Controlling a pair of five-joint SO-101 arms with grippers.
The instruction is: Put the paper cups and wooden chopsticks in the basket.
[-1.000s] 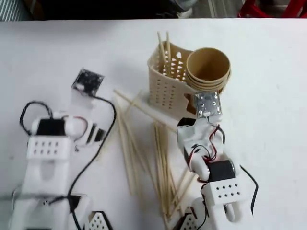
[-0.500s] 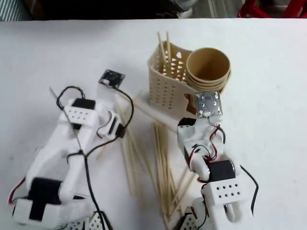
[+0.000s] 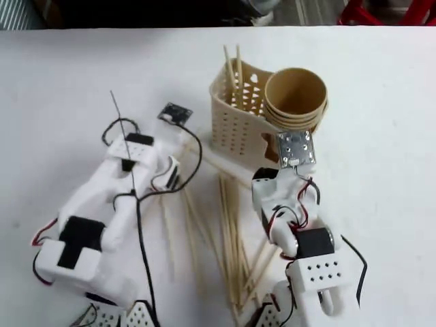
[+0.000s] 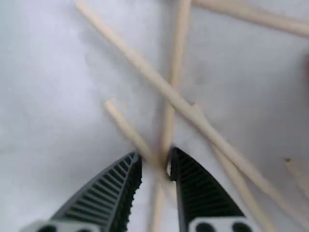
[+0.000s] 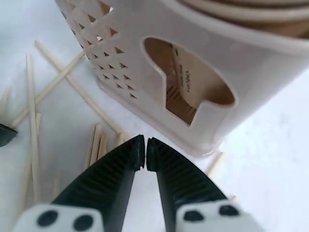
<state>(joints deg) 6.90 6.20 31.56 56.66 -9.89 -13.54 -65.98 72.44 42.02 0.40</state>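
The left gripper (image 4: pixel 154 159) has been swung right onto the loose chopsticks (image 3: pixel 230 235) near-left of the basket (image 3: pixel 235 129), jaws narrowly parted around 2 crossed sticks: a grasp is set up. The paper cups (image 3: pixel 296 95) are stacked in the basket; the right gripper (image 5: pixel 145 147) is held closed, empty.

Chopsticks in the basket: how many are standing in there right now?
2: one chopstick and another right beside it, upright in the basket at its far left corner, next to the stacked paper cups. Others could be hidden lower inside.
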